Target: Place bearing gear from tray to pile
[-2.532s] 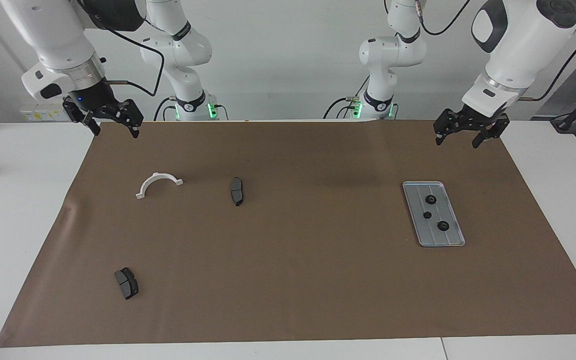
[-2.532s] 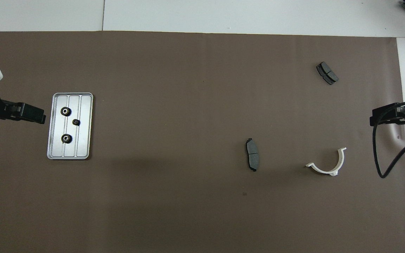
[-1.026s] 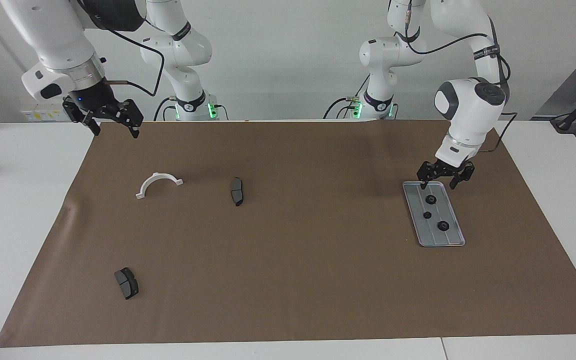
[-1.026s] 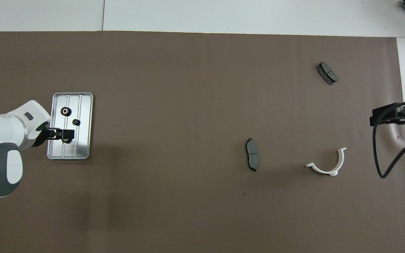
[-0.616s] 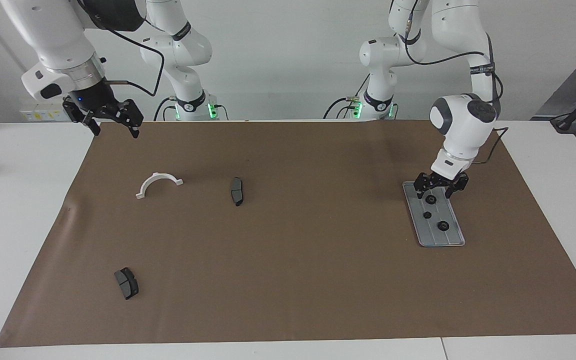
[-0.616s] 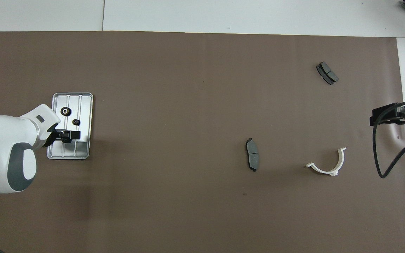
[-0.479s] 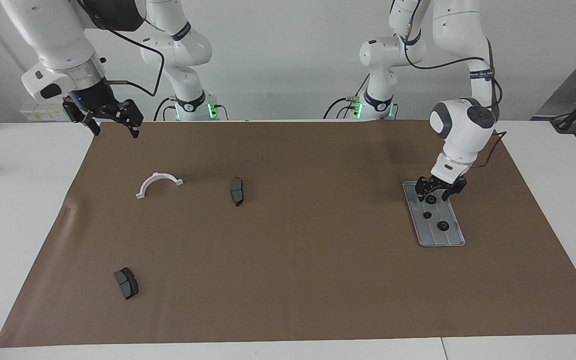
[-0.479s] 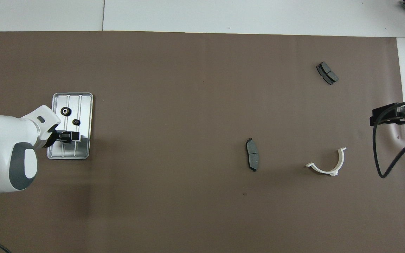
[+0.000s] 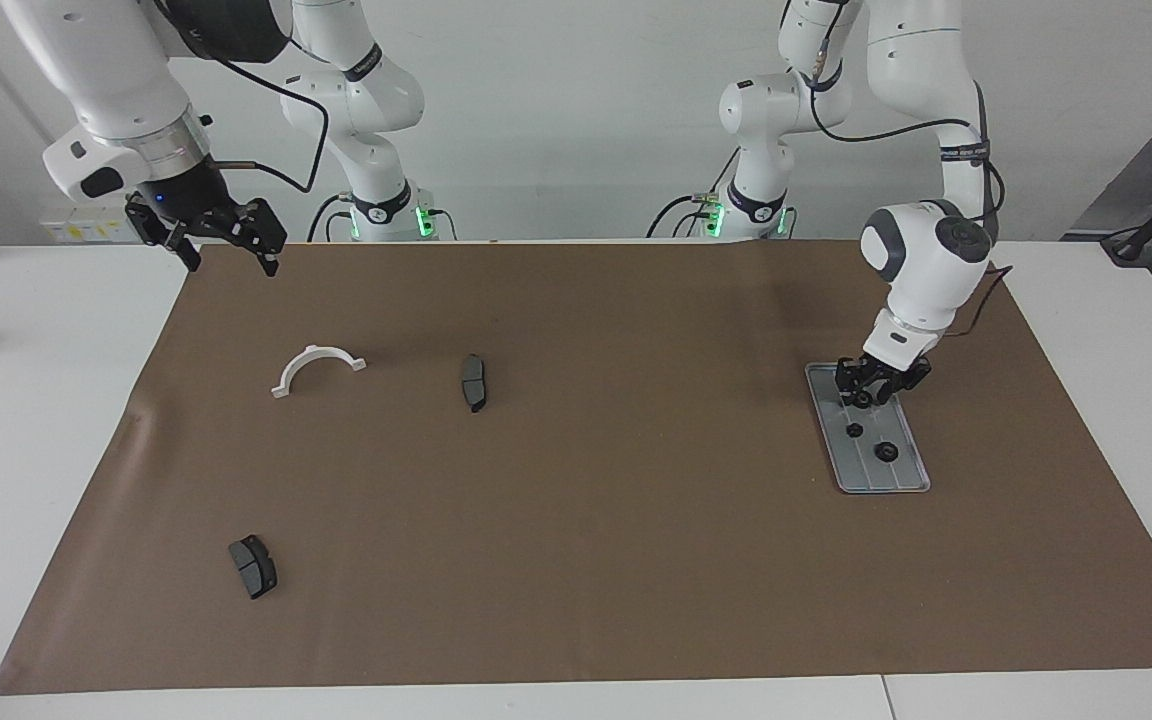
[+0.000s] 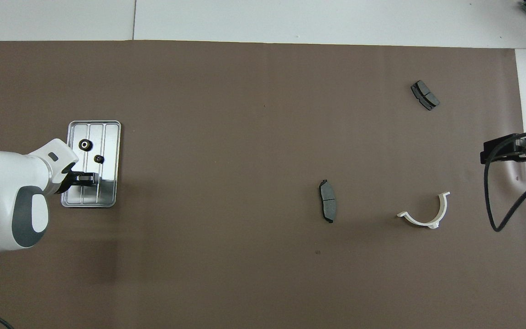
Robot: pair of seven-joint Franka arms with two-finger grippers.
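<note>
Right, down at the jaws of the left gripper (image 9: 864,399) first: set close on either side of the bearing gear (image 9: 863,398), low in the tray (image 9: 898,478). Cannot tell whether clamped on it or just short of contact. Lying flat, that gear, bore facing up, round with no long axis to speak of, at the tray's end nearest the robots. Covered by the gripper from overhead.

Outward along the tray: two more gears farther from the robots, a small gear (image 9: 854,430) in the middle and a larger gear (image 9: 885,452) past it, both flat, bore up, apart from each other. Long axis of the tray running away from the robots, grooves along it, a little skewed in the facing view. Resting on the brown mat (image 9: 576,520) toward the left arm's end of the table.

Over to the pile, well apart, toward the right arm's end: a white bracket (image 9: 316,365) lying flat, arch toward the robots, open side away from them. Beside it, nearer the table's middle, a brake pad (image 9: 474,381), long axis running away from the robots. Farther out, a second brake pad (image 9: 253,566), lying askew.

Waiting up over the mat's corner, the right gripper (image 9: 233,262), jaws spread wide, holding nothing.
</note>
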